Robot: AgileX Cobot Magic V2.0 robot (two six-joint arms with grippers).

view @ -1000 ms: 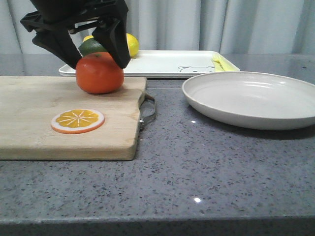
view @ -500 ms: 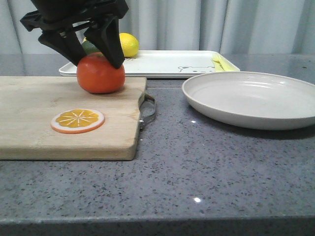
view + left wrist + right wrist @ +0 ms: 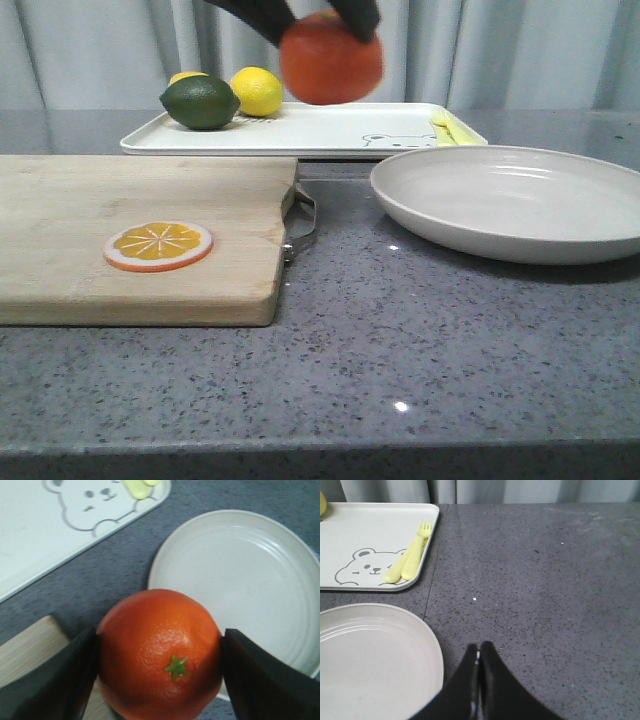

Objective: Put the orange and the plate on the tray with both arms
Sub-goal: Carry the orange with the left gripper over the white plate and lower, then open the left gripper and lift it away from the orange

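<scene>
Left pincer (image 3: 160,665) lifts the round bright orange (image 3: 331,58) clear of the speckled grey tabletop (image 3: 420,340), its two black fingers (image 3: 47,680) pressed to the fruit's sides.

Nearest the camera, the pale wooden cutting board (image 3: 130,240) carries a flat orange slice (image 3: 158,245); beside the board's metal handle sits the wide shallow off-white plate (image 3: 510,200). Beyond the board lies the flat rectangular white tray (image 3: 320,130) with its bear drawing, holding a dark green avocado (image 3: 200,102), a yellow lemon (image 3: 257,91) and pale yellow cutlery (image 3: 410,560). The orange hangs above the gap between the board and the plate. Right pincer (image 3: 479,680), fingers pressed together and empty, hovers just beside the plate.
</scene>
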